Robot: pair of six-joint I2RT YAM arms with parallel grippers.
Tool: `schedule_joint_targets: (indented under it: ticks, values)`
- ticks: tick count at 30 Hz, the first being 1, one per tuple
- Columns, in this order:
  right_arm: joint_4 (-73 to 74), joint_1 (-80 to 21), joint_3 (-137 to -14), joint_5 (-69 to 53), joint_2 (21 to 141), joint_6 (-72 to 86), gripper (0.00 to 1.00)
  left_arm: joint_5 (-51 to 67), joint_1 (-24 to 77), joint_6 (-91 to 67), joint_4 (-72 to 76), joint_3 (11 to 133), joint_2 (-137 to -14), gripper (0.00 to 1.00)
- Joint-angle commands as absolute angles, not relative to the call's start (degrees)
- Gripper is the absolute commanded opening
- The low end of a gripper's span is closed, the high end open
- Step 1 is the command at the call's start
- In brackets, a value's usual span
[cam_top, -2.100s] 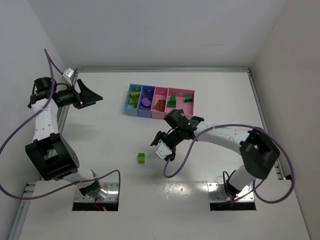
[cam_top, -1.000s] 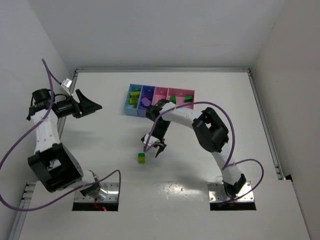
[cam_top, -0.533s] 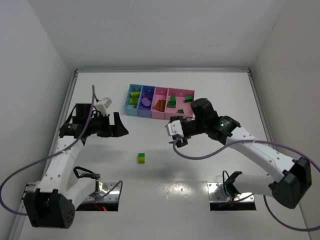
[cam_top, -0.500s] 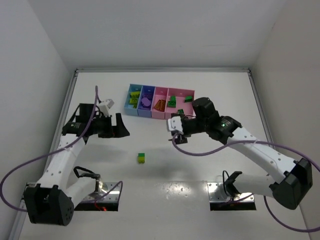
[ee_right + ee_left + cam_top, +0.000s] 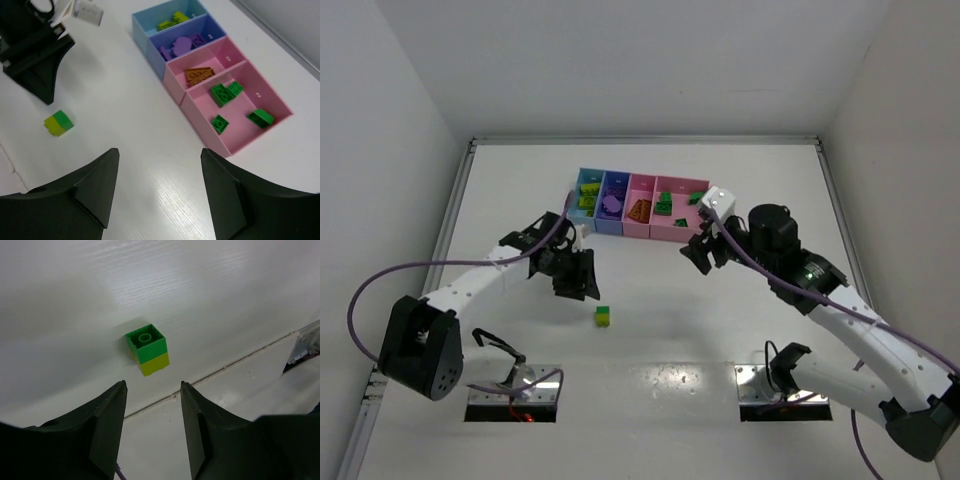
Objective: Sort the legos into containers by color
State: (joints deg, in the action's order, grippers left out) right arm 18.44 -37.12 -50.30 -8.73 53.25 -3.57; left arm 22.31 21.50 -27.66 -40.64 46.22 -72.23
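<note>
Now the left tool (image 5: 152, 386) hangs open and empty near a green-and-yellow brick (image 5: 147, 350) on the worktop (image 5: 225, 300), while the right tool (image 5: 160, 152) gapes empty too.

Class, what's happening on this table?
Small plastic bricks are being sorted by colour into a row of four joined blue and pink plastic bins. One green-on-yellow brick stack sits loose on the white table. The left gripper, open, is just short of it; the right gripper, open and empty, hovers by the bins.
</note>
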Motion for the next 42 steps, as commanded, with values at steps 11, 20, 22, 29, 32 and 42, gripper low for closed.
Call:
schedule_joint_targets:
  ticks: [11,20,22,29,32,42]
  values:
    - [20.74,-31.82,-48.96,-6.06,49.13,-0.79,0.67,14.16,33.05,-38.32,-36.74,52.99,-82.08,0.55]
    - [20.74,-31.29,-47.91,-6.59,47.46,-0.79,0.67,9.15,33.05,-38.85,-38.06,54.84,-86.40,0.62]
    - [20.74,-30.76,-47.90,-6.59,47.46,-0.79,0.67,9.14,33.05,-38.33,-38.06,54.84,-87.71,0.63]
    - [20.74,-30.23,-46.85,-6.07,46.41,-0.79,0.67,9.14,33.57,-38.32,-38.06,55.37,-90.35,0.61]
    - [21.26,-30.23,-46.85,-5.54,45.88,-0.79,0.67,9.14,34.10,-38.32,-38.58,55.37,-90.88,0.61]
    - [21.27,-29.18,-45.79,-5.54,44.82,-0.79,0.67,9.67,35.77,-39.37,-39.11,54.84,-91.41,0.61]
